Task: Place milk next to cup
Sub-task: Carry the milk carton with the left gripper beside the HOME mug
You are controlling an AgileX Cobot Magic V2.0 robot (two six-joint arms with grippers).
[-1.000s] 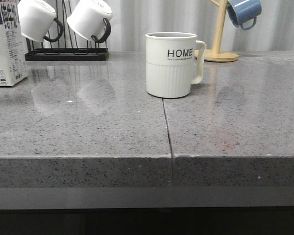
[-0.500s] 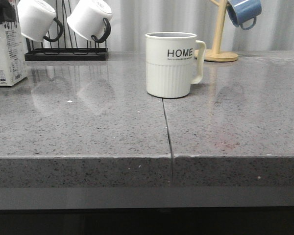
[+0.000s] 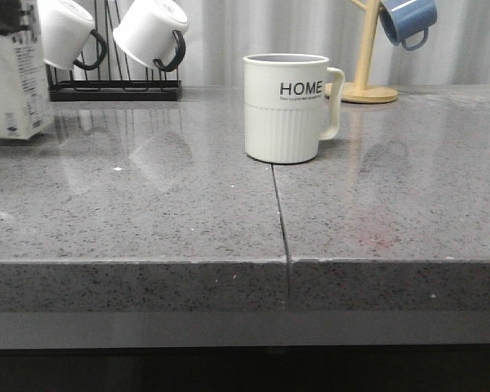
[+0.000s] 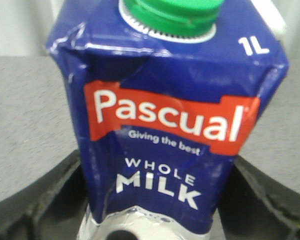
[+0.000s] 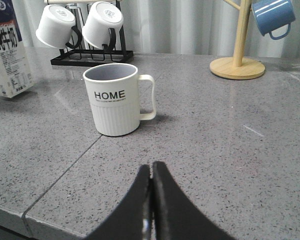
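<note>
A grey speckled stone surface [image 3: 147,212] fills most of the front view, with a thin seam running toward the near edge. The milk [image 3: 15,77], a tall white carton with a dark blue top, sits at the far left, tilted and lifted just clear of the surface, well apart from the cup. In the left wrist view the carton's blue face fills the space between the left gripper's [image 4: 150,220] dark jaws, which are closed against its sides. The cup [image 3: 290,108], a cream ribbed mug lettered "HOME", stands upright mid-surface, handle to the right. The right gripper [image 5: 151,200] is held well back from the cup with its jaws pressed together, holding nothing.
</note>
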